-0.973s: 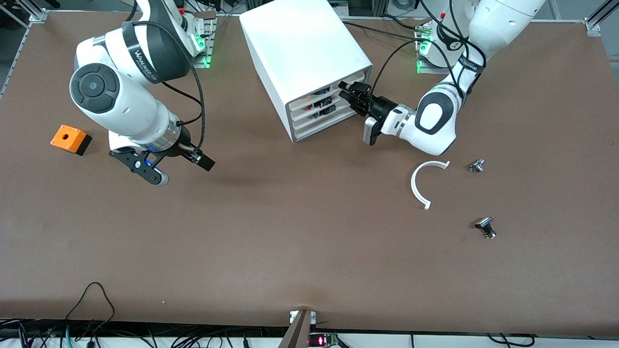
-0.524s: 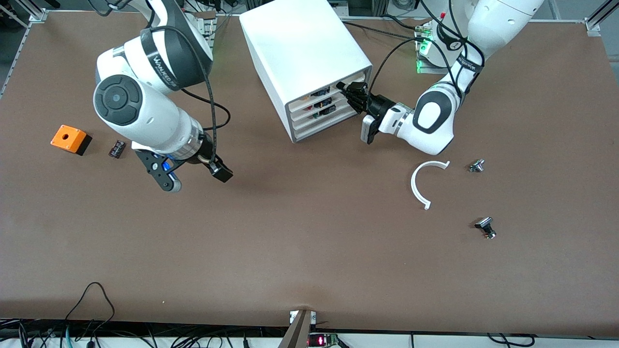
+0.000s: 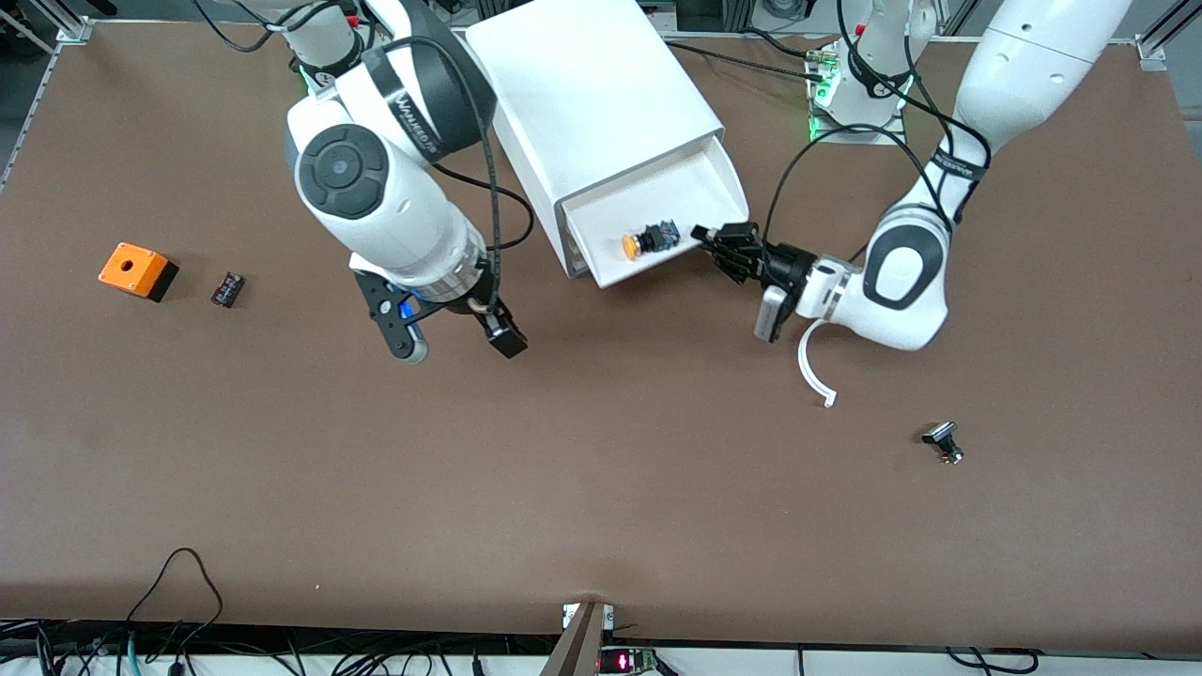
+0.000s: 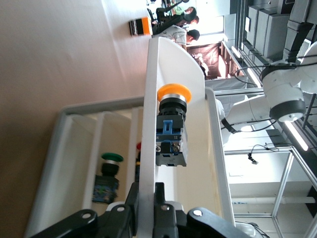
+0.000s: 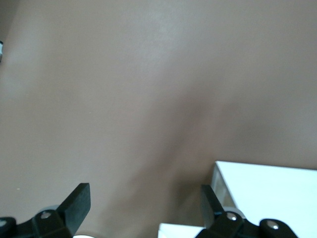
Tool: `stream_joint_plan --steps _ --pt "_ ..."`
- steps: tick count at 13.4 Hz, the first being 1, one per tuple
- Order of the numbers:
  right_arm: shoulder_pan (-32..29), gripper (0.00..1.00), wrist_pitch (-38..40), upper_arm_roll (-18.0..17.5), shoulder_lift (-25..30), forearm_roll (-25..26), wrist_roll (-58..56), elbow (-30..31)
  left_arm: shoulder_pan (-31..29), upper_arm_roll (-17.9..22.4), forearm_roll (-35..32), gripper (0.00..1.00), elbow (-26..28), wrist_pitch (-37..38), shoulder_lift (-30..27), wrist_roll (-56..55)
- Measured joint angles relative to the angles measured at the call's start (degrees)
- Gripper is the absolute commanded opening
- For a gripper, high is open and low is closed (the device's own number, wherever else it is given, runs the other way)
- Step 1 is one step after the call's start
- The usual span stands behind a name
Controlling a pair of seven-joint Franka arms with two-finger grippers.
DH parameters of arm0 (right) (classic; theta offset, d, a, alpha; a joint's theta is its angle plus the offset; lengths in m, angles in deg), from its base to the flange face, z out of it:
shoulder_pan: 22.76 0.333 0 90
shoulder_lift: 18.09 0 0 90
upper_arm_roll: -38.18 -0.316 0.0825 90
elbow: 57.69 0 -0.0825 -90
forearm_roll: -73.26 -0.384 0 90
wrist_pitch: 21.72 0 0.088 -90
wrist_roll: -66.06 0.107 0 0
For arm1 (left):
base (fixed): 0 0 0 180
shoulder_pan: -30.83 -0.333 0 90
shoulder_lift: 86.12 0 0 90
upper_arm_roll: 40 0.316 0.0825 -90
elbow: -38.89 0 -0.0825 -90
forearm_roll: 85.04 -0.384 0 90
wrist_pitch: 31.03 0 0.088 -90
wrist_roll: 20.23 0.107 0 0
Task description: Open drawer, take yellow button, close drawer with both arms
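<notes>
Button (image 3: 646, 238), orange-yellow cap, black body, in drawer (image 3: 700, 192) pinched by left claw (image 3: 716, 237)

White drawer (image 3: 669, 202), orange-capped black button (image 3: 646, 240), brown table (image 3: 601, 469).

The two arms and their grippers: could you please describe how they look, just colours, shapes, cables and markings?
Both arms are glossy white rounded shells with dark grey joint bands bearing white lettering. The right arm has a round dark grey cap; black cables loop along both it and the left arm. The right gripper and left gripper are black, with flat jaws.
</notes>
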State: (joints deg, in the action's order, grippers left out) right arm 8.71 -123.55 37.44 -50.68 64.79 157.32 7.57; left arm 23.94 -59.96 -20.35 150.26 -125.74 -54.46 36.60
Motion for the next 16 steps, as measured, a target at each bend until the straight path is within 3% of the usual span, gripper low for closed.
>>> stream_joint_plan --steps 1,2,3,8,10,16 --pt "0.81 0.98 -1.33 -0.01 -0.36 0.0 1.97 -0.09 -0.66 0.01 -1.18 0.35 -1.97 0.16 1.2 0.0" --pt "1.73 0.98 -2.72 -0.02 -0.68 -0.01 3.85 -0.19 -1.0 0.01 -1.98 0.93 -3.28 0.25 2.02 0.0" --pt "2.84 0.98 -3.98 -0.02 -0.97 -0.02 5.54 -0.22 -1.07 0.0 -2.26 1.0 -4.07 0.25 2.58 0.24" --pt "9.55 0.97 -9.5 0.0 -3.37 -0.01 14.04 -0.25 -1.45 -0.06 -2.55 1.0 -7.03 1.75 2.8 -0.44" --pt "11.97 0.97 -12.37 0.03 -4.95 -0.01 16.96 -0.28 -1.91 -0.06 -4.67 1.0 -10.14 4.56 2.67 -7.47" --pt "16.18 0.97 -15.64 0.06 -7.92 -0.01 22.69 -0.4 -2.14 -0.44 -19.78 1.0 -26.55 12.37 1.52 -34.58"
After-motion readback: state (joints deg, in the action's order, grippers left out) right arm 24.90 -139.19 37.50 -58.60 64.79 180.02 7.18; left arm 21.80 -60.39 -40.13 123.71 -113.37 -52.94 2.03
